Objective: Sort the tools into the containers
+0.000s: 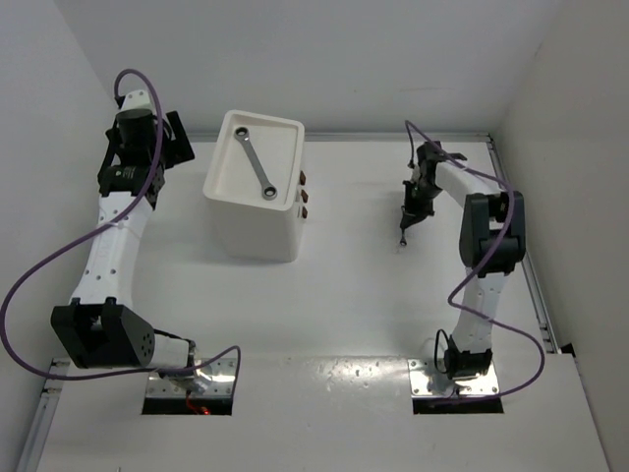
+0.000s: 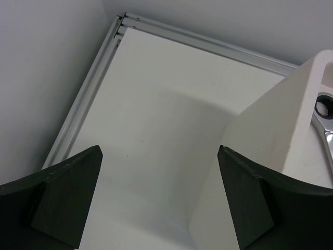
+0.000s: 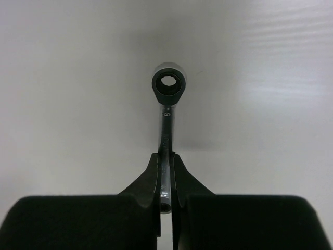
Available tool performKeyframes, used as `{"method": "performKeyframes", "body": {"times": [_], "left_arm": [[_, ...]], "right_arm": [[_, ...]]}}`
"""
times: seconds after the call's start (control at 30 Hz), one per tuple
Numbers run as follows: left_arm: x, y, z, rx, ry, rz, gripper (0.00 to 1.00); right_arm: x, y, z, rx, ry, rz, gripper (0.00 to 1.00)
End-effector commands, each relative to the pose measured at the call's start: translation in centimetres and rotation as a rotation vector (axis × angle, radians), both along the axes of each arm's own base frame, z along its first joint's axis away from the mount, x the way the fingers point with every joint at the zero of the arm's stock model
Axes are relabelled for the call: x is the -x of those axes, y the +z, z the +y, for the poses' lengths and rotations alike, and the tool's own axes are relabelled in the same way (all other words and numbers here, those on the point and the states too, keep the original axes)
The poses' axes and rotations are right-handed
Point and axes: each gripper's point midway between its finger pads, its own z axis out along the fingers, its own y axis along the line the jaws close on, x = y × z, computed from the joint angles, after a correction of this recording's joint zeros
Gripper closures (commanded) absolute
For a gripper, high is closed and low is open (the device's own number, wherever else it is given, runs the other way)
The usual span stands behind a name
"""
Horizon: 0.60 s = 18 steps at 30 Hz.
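Seen from above, a deep white bin (image 1: 251, 221) stands on the tabletop (image 1: 354, 295) left of centre. The first wrench (image 1: 256, 163) lies slantwise inside its rim. A few reddish bits (image 1: 303, 195) show against its right wall, too small to identify. The left arm (image 1: 108, 246) reaches toward the far left corner, beside the bin and apart from it. The right end effector (image 1: 407, 218) hangs well to the right of the bin, pointing down, with a second wrench (image 1: 402, 238) dangling from it toward the tabletop. Whether the tip touches cannot be told here. In the left wrist view the left end effector (image 2: 158, 208) has its fingers wide apart with nothing between them. Bare tabletop lies beneath, the bin's wall stands at the right, and the ring end of the first wrench peeks over the rim. In the right wrist view the fingers are pressed together on the shank of the second wrench, near its lower end, so the ring end sticks out ahead over plain tabletop. The step in hand looks like carrying the second wrench to a container. The next move likely calls for raising it above the rim, swinging left until it is over the bin's opening, then parting the fingers. Held so near one end, the wrench may swivel, so a steady carry would help.
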Motion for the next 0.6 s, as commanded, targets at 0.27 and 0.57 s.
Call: {"method": "performKeyframes", "body": {"times": [0.27, 0.57], "left_arm": [[-0.6, 2.2, -1.9, 0.053, -0.085, -0.070, 0.00], [-0.9, 4.4, -4.3, 0.084, -0.236, -0.115, 0.00]], "right_arm": [[0.2, 21.7, 11.3, -0.516, 0.200, -0.468, 1.00], [-4.3, 35.0, 23.4, -0.739, 0.587, -0.820, 1.00]]}}
